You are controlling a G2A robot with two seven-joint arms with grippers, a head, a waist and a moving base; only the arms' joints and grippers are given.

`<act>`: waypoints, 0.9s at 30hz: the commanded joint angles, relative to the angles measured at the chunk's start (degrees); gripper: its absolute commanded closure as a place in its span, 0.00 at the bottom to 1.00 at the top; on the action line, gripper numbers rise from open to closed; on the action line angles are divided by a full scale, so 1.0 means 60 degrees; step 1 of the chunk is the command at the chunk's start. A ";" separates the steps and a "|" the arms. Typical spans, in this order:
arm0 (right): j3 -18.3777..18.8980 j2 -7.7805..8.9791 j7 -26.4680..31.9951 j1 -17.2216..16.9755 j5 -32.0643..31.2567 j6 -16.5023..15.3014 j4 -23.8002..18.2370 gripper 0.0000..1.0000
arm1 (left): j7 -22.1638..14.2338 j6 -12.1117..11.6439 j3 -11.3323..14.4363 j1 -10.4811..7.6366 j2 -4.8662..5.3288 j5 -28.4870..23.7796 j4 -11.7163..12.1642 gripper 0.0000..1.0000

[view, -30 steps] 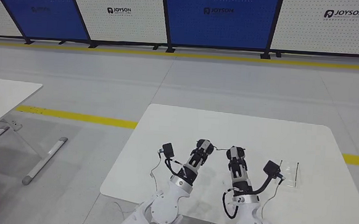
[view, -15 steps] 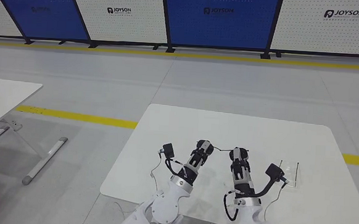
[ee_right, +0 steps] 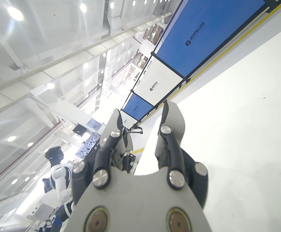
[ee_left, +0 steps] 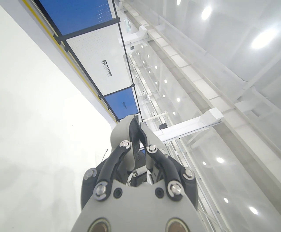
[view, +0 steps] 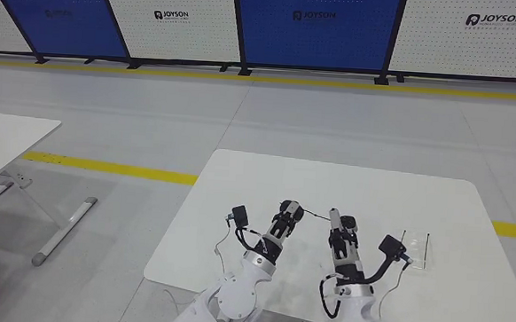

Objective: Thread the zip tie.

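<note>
While clamping thin black plastic zip tie (view: 314,215) in left gripper (ee_left: 138,121), aims it toward 3 o'clock at spread-open right gripper (ee_right: 142,108), likely for threading.

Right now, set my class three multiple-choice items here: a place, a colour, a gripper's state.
1. Where is the zip tie? A on the floor; B in the left gripper; C on a shelf.
2. What colour is the table? A white; B green; C black.
3. The right gripper is: A shut on a cup; B open; C shut on the zip tie.
Answers: 1 B, the tie sticks out of its shut fingers; 2 A, its top is white; 3 B, its fingers stand apart.
</note>
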 commanded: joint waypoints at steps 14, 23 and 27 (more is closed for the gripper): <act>-0.0153 0.0032 0.0394 0.0045 -0.0666 0.0245 0.0077 0.84 | -0.0057 0.0105 -0.0034 -0.0027 -0.0032 0.0107 -0.0095 1.00; -0.0156 0.0028 0.0468 0.0156 -0.0665 0.0295 0.0146 1.00 | -0.0128 0.0088 -0.0068 0.0024 -0.0043 0.0091 -0.0178 1.00; -0.0198 0.0024 0.0519 0.0206 -0.0697 0.0309 0.0218 1.00 | -0.0157 0.0063 -0.0072 0.0042 -0.0051 0.0061 -0.0198 1.00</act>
